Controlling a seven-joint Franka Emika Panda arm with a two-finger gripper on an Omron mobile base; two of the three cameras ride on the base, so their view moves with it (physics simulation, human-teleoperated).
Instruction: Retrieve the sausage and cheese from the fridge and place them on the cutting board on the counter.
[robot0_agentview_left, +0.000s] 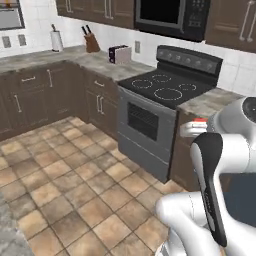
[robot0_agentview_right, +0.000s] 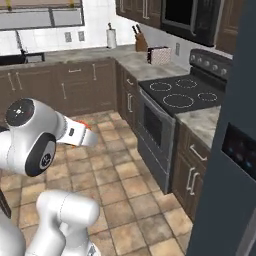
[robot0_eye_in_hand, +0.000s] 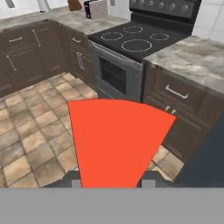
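Note:
The cheese (robot0_eye_in_hand: 113, 135) is a red-orange wedge that fills the middle of the hand view, and my gripper (robot0_eye_in_hand: 112, 183) is shut on its near end. From the base cameras a sliver of the cheese (robot0_agentview_left: 200, 120) (robot0_agentview_right: 75, 136) shows at the tip of the gripper (robot0_agentview_left: 192, 129) (robot0_agentview_right: 86, 137), held in the air above the tile floor. The dark slate-blue fridge (robot0_agentview_right: 232, 165) (robot0_agentview_left: 245, 197) stands close on the right, its black blue-lit panel facing me. The marble counter (robot0_eye_in_hand: 192, 57) (robot0_agentview_left: 210, 100) (robot0_agentview_right: 200, 122) runs beside the stove. The sausage and the cutting board are out of view.
A black stove (robot0_agentview_left: 162, 87) (robot0_eye_in_hand: 131, 41) sits between counter sections, with a microwave (robot0_agentview_left: 170, 15) above it. A toaster (robot0_agentview_left: 120, 54), a knife block (robot0_agentview_left: 91, 42) and a paper towel roll (robot0_agentview_left: 56, 40) stand on the far counter. Dark cabinets line the tile floor (robot0_agentview_left: 65, 190).

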